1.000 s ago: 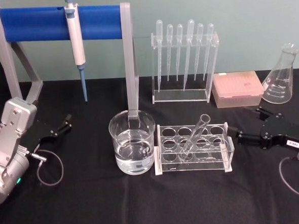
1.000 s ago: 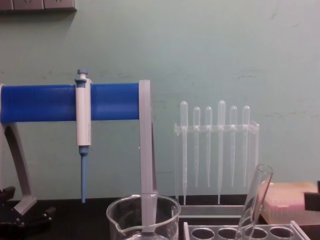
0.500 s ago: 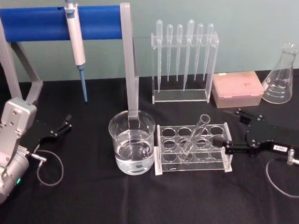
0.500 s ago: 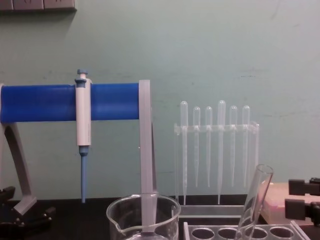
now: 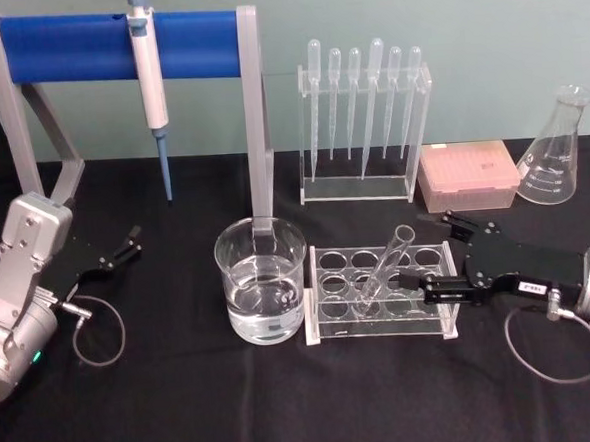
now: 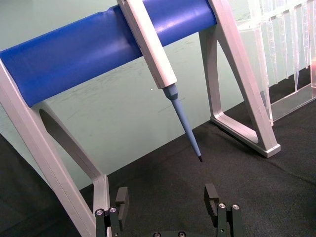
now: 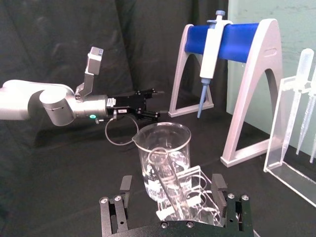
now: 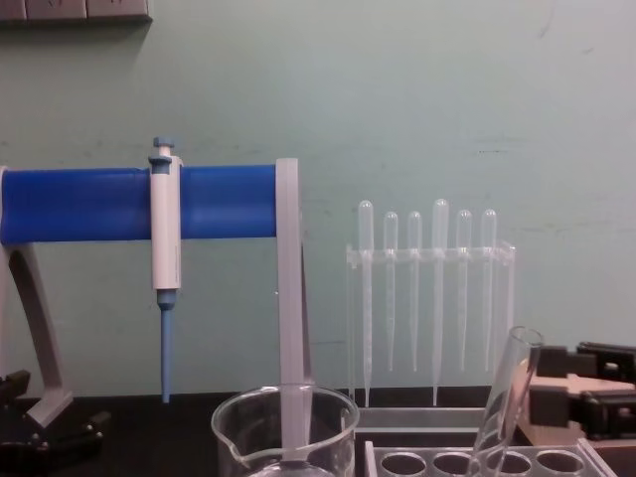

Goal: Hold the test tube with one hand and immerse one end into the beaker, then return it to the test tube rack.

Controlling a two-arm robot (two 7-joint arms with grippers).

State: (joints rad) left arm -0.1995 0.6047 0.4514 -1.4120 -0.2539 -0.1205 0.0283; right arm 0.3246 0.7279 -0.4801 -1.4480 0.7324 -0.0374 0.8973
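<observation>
the tube leans in the rack, its mouth tipped back and to the right, and nothing touches it. the rack sits just right of the beaker, which holds clear liquid. over the last second the right gripper has slid in from the table's right edge. it now reaches over the rack's right end, jaws spread wide. in the right wrist view the tube sits centred between them, just ahead. we judge the approach nearly done and the grasp not yet made. closing should come next, then the lift toward the beaker. the left gripper lies open at far left, unmoved.
</observation>
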